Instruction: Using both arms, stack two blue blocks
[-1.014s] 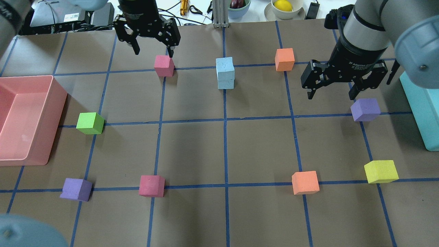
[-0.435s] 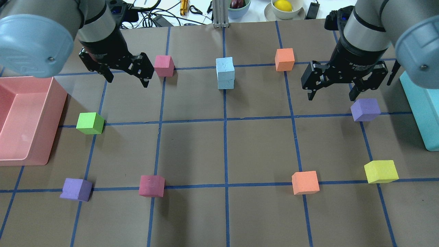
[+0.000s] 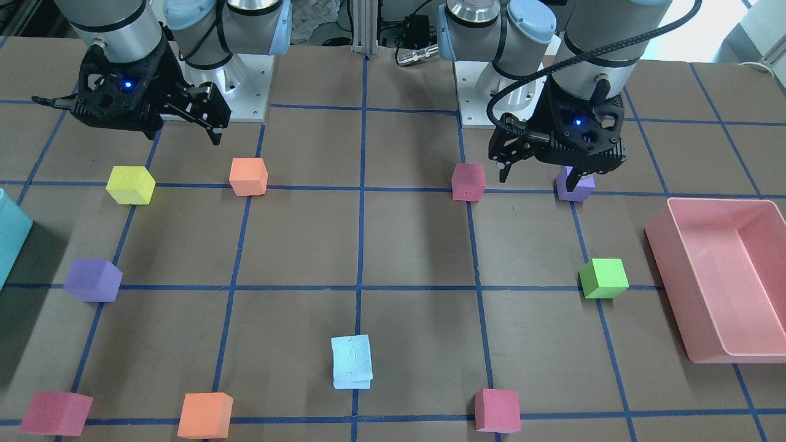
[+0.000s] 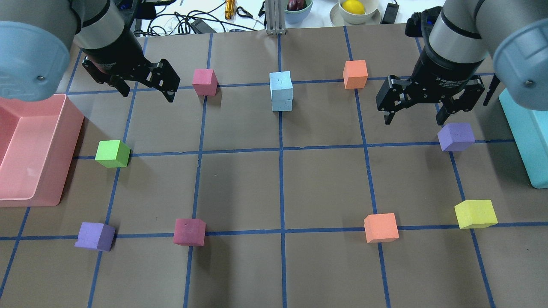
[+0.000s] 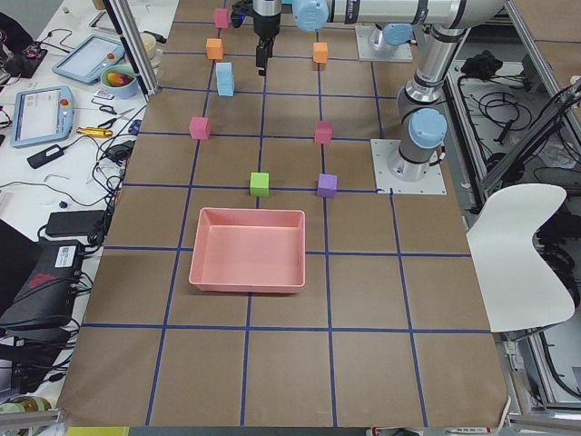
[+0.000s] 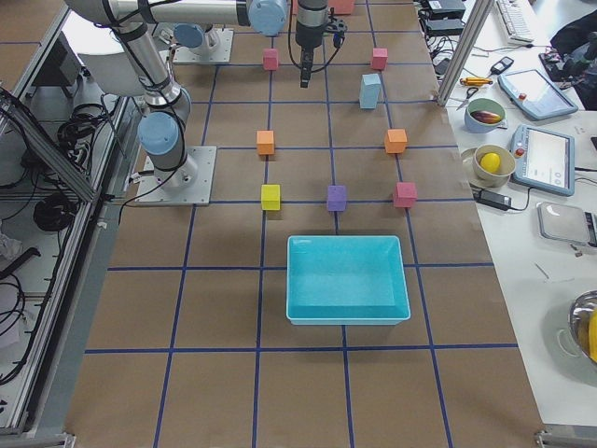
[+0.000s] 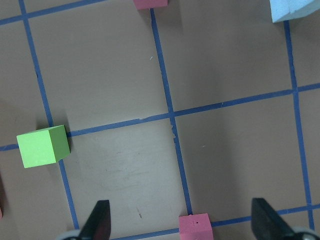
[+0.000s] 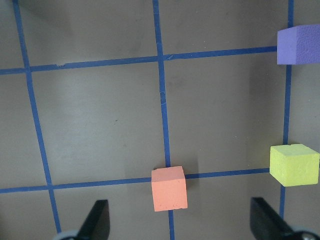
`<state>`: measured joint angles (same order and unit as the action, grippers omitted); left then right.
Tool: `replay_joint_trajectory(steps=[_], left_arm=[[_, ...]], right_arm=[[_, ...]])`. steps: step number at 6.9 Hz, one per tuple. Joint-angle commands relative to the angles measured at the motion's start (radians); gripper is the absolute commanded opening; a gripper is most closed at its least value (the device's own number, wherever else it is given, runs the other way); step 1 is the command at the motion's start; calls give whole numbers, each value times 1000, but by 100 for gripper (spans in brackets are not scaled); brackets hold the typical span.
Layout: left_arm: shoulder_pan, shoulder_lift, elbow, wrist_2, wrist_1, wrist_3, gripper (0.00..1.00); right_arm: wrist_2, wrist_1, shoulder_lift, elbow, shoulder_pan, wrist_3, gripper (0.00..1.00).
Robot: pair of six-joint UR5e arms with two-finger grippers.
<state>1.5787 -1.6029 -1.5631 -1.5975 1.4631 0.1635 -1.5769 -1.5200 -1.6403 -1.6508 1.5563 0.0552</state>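
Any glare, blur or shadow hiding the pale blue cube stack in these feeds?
Overhead exterior: the stacked pale blue foam cubes are sharp and evenly lit, no glare, faint shadow. Exterior front-facing: pale, but the scuffs and the seam between them show. Left wrist-mounted: only a cropped corner shows at the top right.

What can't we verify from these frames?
- Lower blue block: overhead view, mostly covered by the upper blue block; the seam's alignment is unclear.
- Purple block: front-facing view, partly behind the left gripper.
- Teal bin: overhead view, cut by the right edge.
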Motion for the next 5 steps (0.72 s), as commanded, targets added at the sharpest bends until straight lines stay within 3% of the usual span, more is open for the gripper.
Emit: replay_joint_trajectory(steps=[1, 5], left_arm=[[-2, 1, 0, -6, -36, -1, 100], [-2, 3, -3, 1, -38, -27, 100]], right_arm=[[1, -2, 5, 8, 1, 0, 100], [1, 0, 7, 5, 1, 0, 100]])
